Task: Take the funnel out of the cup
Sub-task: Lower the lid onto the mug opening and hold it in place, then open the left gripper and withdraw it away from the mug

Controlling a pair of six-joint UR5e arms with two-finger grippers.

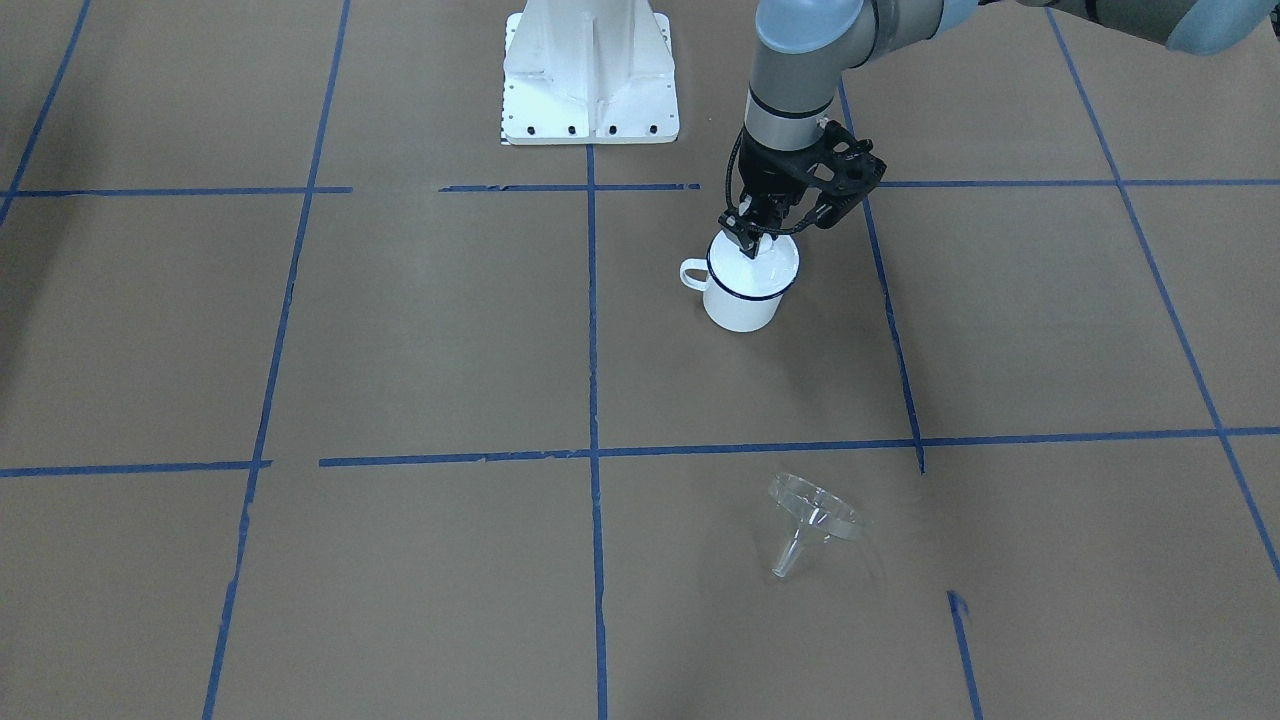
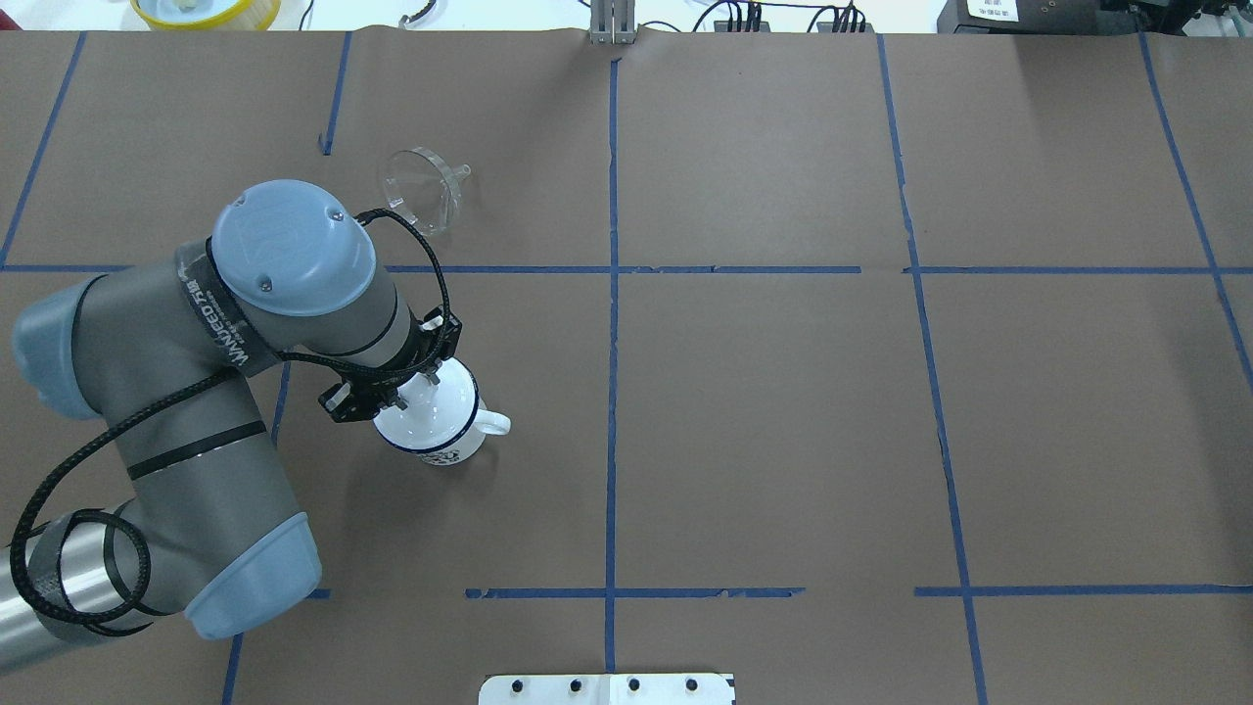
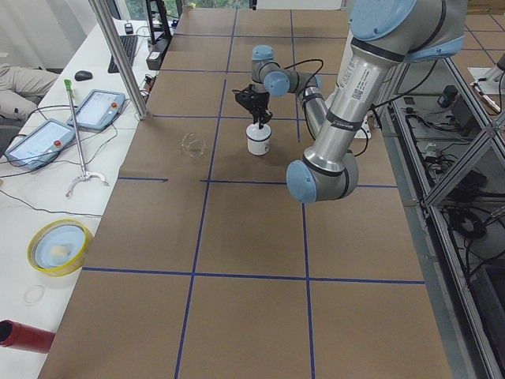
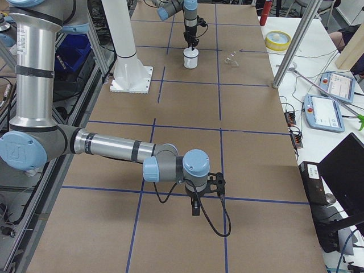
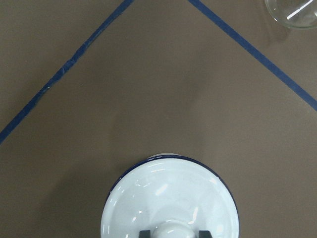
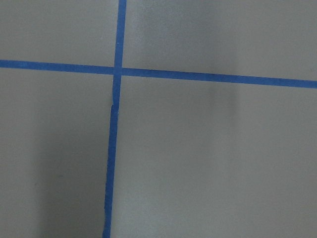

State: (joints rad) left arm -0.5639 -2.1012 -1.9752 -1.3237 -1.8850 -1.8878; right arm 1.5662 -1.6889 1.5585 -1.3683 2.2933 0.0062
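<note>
- Front-facing view: the cup stands upright on the counter, handle to the view's left. A white domed lid sits on its rim.
- The left gripper points straight down onto the middle of the lid and is opening around its knob.
- Same view: the funnel is out of the cup. It lies tipped on its side on the counter, well apart on the near side, just past a blue tape line. Its spout points near-left.
- Overhead view: the left arm enters from the left, with its gripper over the cup. The funnel lies farther off, beyond a tape line, with nothing touching it.
- Exterior left view: the funnel is left of the cup, with a clear gap between them.
- Exterior right view: the right gripper hangs over bare counter at the near end, far from both things. I cannot tell whether it is apart or together.
- Left wrist view: the lid fills the lower middle, with the cup's blue rim showing round its edge. One dark finger sits on each side of the knob, just clear of it. The funnel rim shows at the top right corner.
- Right wrist view: counter and crossing tape lines only.
</note>
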